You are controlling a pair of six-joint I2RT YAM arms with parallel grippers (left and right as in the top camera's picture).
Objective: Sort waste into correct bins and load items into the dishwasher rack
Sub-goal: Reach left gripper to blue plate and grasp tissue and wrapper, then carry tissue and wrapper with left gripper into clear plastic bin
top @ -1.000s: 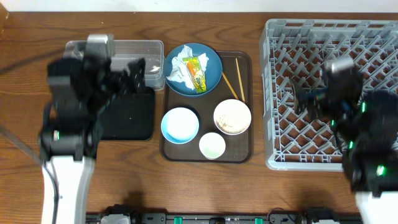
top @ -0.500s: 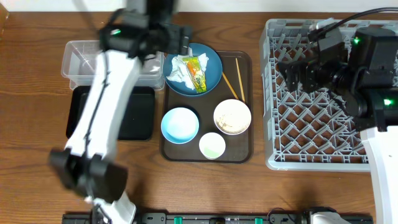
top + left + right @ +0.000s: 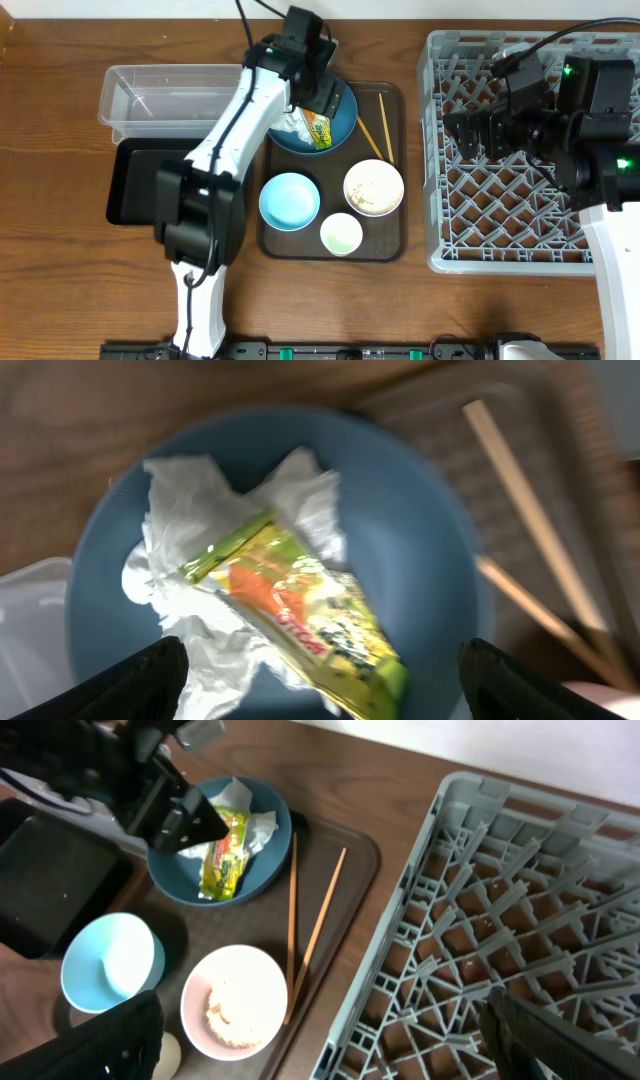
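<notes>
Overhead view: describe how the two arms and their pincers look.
Both arms have white tubular links and bulky black joint housings. The left arm has a black cable running to it. The right arm shows small green lights and a black cable too. The left pincer and right pincer are black and two-fingered.

A brown wooden table [image 3: 60, 250] carries four things directly; at its left a clear plastic tub [image 3: 150, 100] sits toward the far edge, with a shallow black tray [image 3: 135, 185] just in front of it, their sides touching or nearly so. A brown serving tray [image 3: 385, 235] lies in the middle, just beside both; a large grey dishwasher rack [image 3: 480, 220] stands on the right, near that tray but apart from it.
</notes>
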